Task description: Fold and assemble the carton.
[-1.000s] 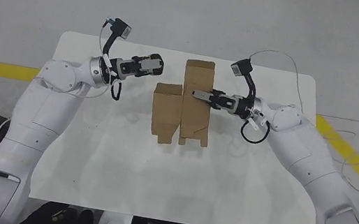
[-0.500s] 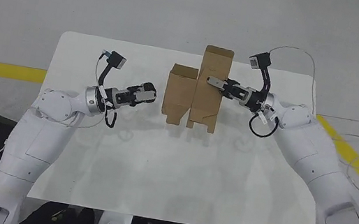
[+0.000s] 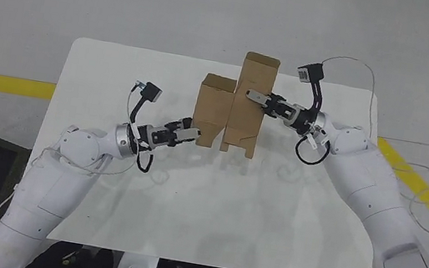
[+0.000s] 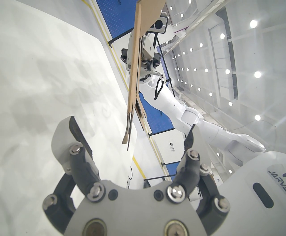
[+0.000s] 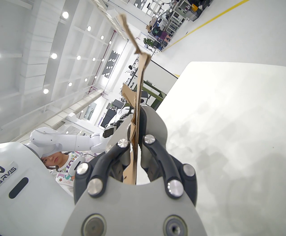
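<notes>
Carton [image 3: 230, 118] within right claw [image 3: 253, 97]

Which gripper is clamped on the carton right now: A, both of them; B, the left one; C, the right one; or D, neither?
C: the right gripper is shut on the flat carton and holds it level, while the left gripper is open near the carton's lower edge.

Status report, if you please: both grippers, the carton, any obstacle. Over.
Right gripper shut on the carton, held flat above the table. Left gripper open, fingers just short of its flap end. Nothing between them.
</notes>
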